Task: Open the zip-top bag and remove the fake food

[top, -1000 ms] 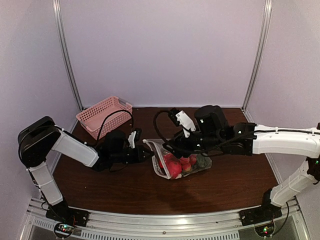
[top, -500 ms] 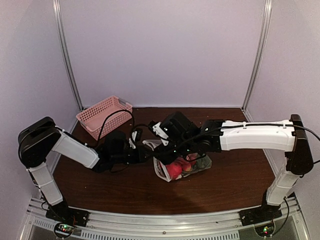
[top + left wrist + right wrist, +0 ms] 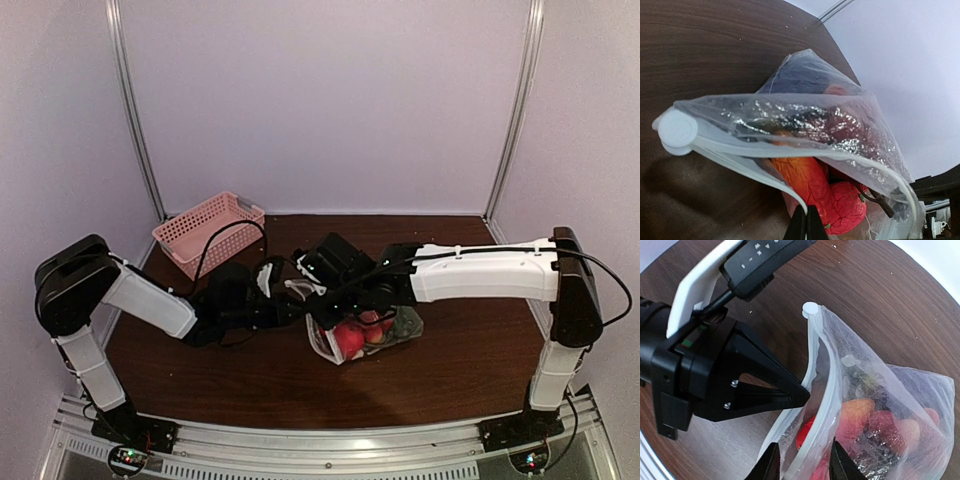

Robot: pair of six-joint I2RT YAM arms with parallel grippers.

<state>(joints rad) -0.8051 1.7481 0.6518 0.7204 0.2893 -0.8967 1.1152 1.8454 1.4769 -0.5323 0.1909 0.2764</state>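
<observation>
The zip-top bag [image 3: 322, 345] lies mid-table with its mouth facing left, and the fake food [image 3: 352, 338] shows red inside it. My left gripper [image 3: 297, 310] is shut on the near white zip strip [image 3: 740, 155] of the bag's lip. The left wrist view shows a red-orange piece [image 3: 810, 180], a red lumpy piece [image 3: 847, 207] and a dark purple piece [image 3: 800, 75] inside. My right gripper [image 3: 802, 465] is open, with its fingers [image 3: 771, 462] on either side of the bag's other zip strip [image 3: 827, 405]. The mouth gapes a little between the two strips.
A pink lattice basket [image 3: 205, 232] stands at the back left of the brown table [image 3: 250, 380]. The left gripper's black fingers [image 3: 802, 391] sit close beside my right gripper's fingers. Purple walls and metal posts enclose the table.
My right arm has swung left from behind the bag, and its open gripper has come down over the bag's mouth. The left gripper has stayed shut on the near strip.
</observation>
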